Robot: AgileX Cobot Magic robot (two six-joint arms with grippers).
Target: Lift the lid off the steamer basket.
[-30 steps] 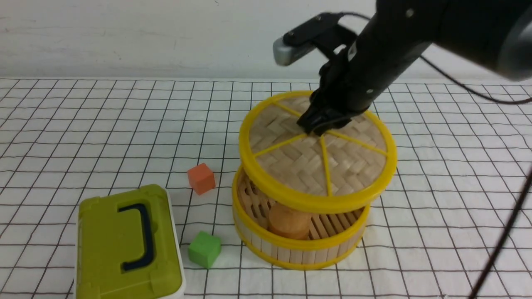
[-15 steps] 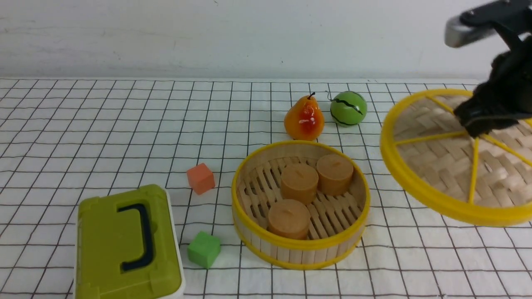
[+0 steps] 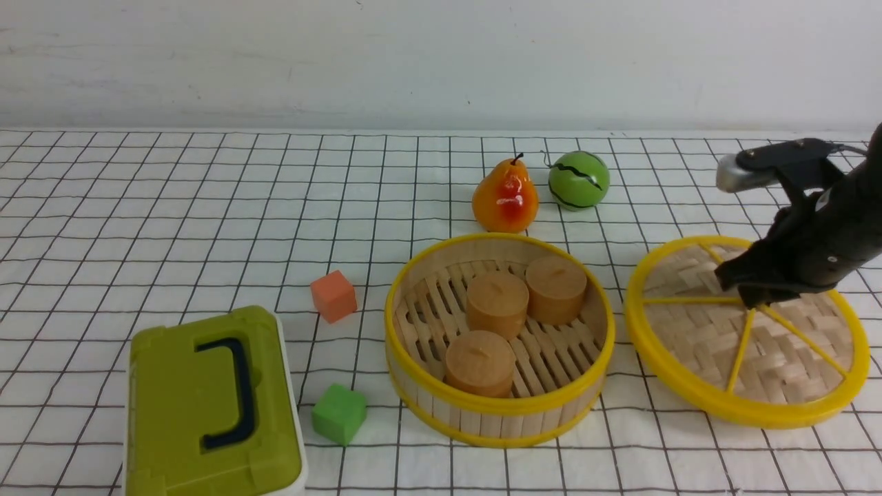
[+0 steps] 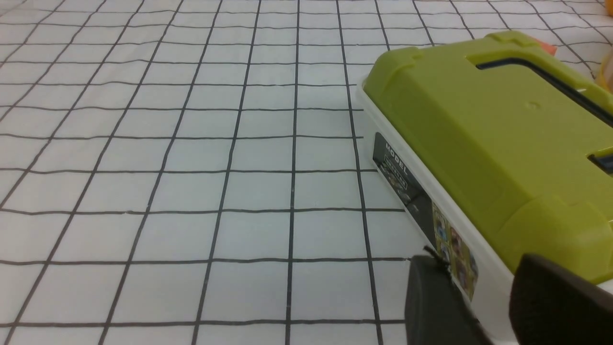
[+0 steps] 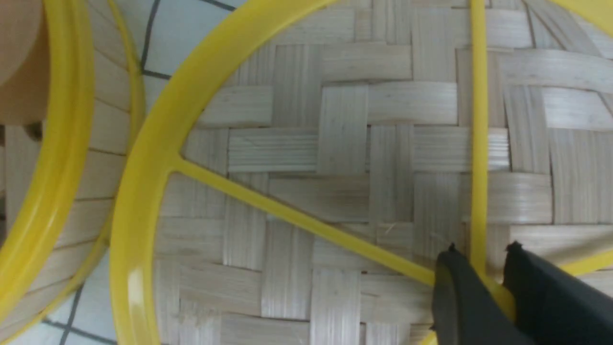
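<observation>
lid is off the steamer basket and sitting low over the gridded white cloth, just to the right of the basket. rims are close but apart, with a strip of cloth showing between them. lid is facing up and looking near level; cannot tell whether it is resting fully on the cloth.

right gripper is reaching down onto the lid's centre. in the right wrist view its dark fingers are standing narrow, pinching a yellow spoke where the spokes are meeting at the hub.

basket is standing open and upright near the middle of the cloth. three tan cylinders are standing on its slatted floor, two toward the back and one toward the front.

behind the basket, a pear and a green ball are sitting side by side. left of the basket, an orange cube is lying further back and a green cube nearer the front. an olive-green box with a dark handle is sitting at front left.

left gripper is showing in its wrist view only, low beside the box's near corner, fingers spread apart and holding nothing; cannot tell if they are touching the box.
</observation>
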